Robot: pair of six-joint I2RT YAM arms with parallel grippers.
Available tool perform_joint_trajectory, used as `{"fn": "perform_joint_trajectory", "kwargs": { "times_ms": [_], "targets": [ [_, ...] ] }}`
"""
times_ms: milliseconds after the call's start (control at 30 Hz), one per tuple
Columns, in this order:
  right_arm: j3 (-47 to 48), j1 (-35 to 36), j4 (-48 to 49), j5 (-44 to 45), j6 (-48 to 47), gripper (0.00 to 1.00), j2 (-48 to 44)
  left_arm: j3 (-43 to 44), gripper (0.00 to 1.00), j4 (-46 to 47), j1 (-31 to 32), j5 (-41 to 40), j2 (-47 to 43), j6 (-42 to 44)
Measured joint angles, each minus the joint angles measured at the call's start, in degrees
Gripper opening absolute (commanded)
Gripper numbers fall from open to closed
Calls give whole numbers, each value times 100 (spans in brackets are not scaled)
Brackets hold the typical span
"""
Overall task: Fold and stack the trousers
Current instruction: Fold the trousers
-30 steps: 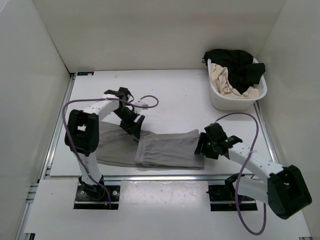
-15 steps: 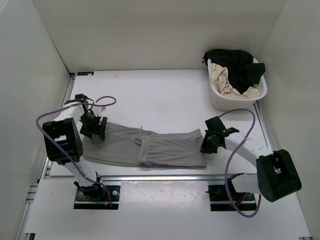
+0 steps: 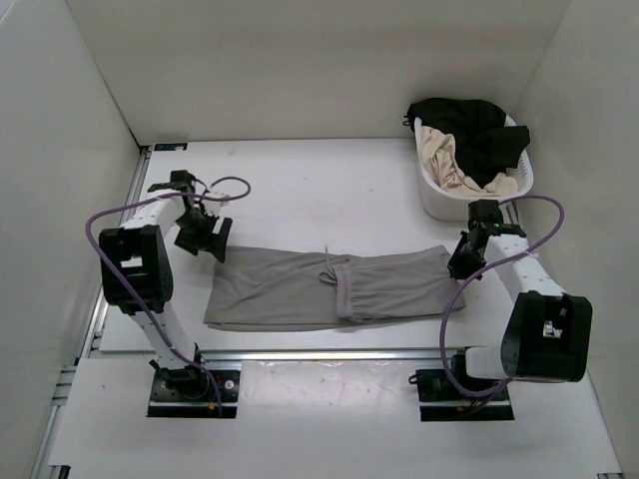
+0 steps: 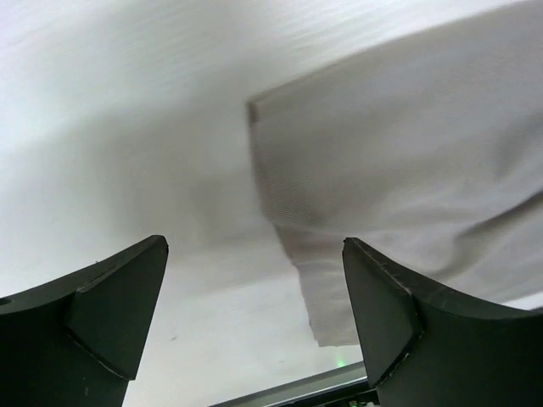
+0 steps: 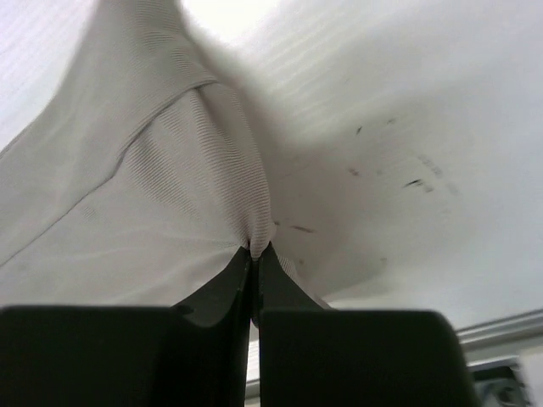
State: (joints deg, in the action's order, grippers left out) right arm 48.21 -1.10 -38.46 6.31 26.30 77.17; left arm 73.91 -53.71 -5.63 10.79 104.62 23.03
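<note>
The right claw (image 3: 459,267) had pinched shut on one end of the trousers (image 3: 329,287) and dragged them flat along the near edge of the table (image 3: 329,190) — the left claw (image 3: 205,239) had let go, gaping empty above their left corner; folding seemed next.

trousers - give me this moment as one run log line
trousers: spread flat | left gripper: open, empty, at left end | right gripper: shut on right end

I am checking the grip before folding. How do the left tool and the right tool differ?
The left tool stands open and holds nothing; the right tool is shut on the trousers. Under the left tool they lie flat; at the right tool they are pinched into a ridge. Both are black, at opposite ends of the trousers.
</note>
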Motion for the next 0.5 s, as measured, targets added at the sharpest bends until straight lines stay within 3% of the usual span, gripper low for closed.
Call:
{"fn": "perform_joint_trajectory", "kwargs": {
  "times_ms": [133, 367, 500],
  "targets": [
    [719, -55, -483, 236, -385, 0, 83, -66, 97, -2, 417, 122, 68, -66],
    [1554, 52, -901, 365, -673, 0, -199, -527, 100, 17, 415, -13, 168, -127],
    [1572, 796, -1207, 671, -540, 0, -243, -527, 100, 20, 409, -42, 173, -131]
  ]
}}
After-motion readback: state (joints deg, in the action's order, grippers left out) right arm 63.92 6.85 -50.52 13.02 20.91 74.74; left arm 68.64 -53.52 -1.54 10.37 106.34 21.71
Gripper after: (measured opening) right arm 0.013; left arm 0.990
